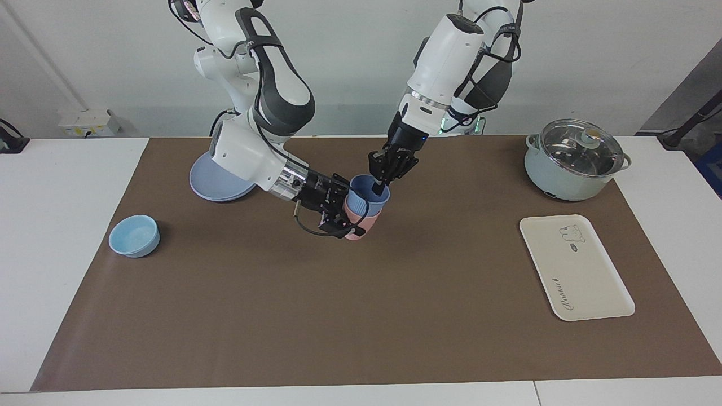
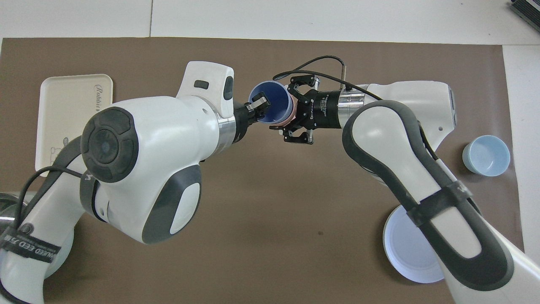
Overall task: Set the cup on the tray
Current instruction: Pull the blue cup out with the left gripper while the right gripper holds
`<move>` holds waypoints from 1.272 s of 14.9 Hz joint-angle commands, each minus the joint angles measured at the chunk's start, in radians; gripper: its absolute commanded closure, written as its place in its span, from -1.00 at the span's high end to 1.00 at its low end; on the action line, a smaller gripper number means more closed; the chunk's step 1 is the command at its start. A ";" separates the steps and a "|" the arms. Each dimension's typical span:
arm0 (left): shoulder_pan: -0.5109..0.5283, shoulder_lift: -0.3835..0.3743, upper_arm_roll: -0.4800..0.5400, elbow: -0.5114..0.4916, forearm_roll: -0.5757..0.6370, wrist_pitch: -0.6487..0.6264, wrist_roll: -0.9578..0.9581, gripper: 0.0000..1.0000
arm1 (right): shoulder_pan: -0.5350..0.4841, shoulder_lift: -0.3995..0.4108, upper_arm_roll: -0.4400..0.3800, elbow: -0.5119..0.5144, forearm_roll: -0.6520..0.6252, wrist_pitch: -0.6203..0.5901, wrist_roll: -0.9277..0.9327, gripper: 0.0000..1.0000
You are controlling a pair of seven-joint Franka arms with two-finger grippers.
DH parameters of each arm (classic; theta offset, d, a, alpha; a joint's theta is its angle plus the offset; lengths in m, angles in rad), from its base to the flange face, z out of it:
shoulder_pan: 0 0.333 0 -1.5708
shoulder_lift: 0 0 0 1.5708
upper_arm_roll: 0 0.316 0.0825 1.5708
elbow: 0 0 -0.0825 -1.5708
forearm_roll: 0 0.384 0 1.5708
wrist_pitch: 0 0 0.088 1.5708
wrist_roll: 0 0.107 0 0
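Bright, even light from above — shadows on the mat [image 1: 361, 293] are soft and short, pooling just under the bowl [image 1: 134, 235] and arms. The pot lid [image 1: 578, 148] shows glare. Both views are sharp; the overhead view bows slightly at its edges.

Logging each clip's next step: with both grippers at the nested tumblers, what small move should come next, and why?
Probably the left gripper should lift the periwinkle-blue plastic cup straight up. It is closing on the cup's rim, the right gripper is shut on the salmon-pink tumbler the cup sits in, and the cream-white rectangular tray lies bare.
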 commanded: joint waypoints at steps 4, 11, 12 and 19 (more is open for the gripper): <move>-0.019 0.056 0.009 0.140 0.044 -0.163 -0.022 -1.00 | 0.000 -0.037 0.006 -0.052 0.025 0.018 -0.002 -1.00; -0.010 0.023 0.011 0.240 0.082 -0.394 -0.070 -1.00 | -0.003 -0.035 0.006 -0.056 0.025 0.083 0.007 -1.00; -0.008 0.008 0.012 0.259 0.076 -0.419 -0.067 -1.00 | -0.005 -0.034 0.006 -0.056 0.025 0.083 0.009 -1.00; 0.114 -0.089 0.024 0.216 0.054 -0.487 0.000 -1.00 | -0.069 -0.031 0.004 -0.053 0.036 0.064 0.010 -1.00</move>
